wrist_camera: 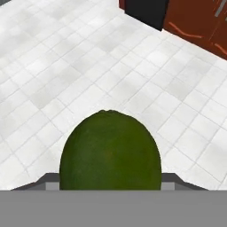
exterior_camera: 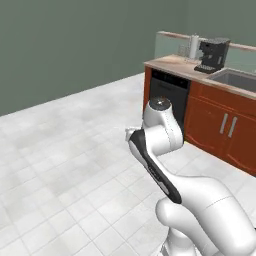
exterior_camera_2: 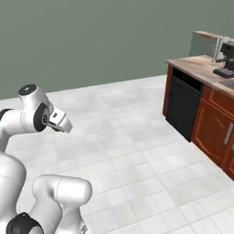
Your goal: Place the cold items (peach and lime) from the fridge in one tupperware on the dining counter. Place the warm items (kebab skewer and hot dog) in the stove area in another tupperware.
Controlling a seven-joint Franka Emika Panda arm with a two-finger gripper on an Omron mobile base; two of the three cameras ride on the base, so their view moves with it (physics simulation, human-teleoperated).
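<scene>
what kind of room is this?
A kitchen, most likely, and a rendered one. Red-brown cabinets carry a light counter with a black coffee machine and a sink; a dark dishwasher-like panel sits below. The floor is pale tile.

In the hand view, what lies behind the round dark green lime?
Behind the round dark green lime, held between the gripper tips, lie pale floor tiles and red-brown cabinets. The lime covers the floor straight behind it.
</scene>
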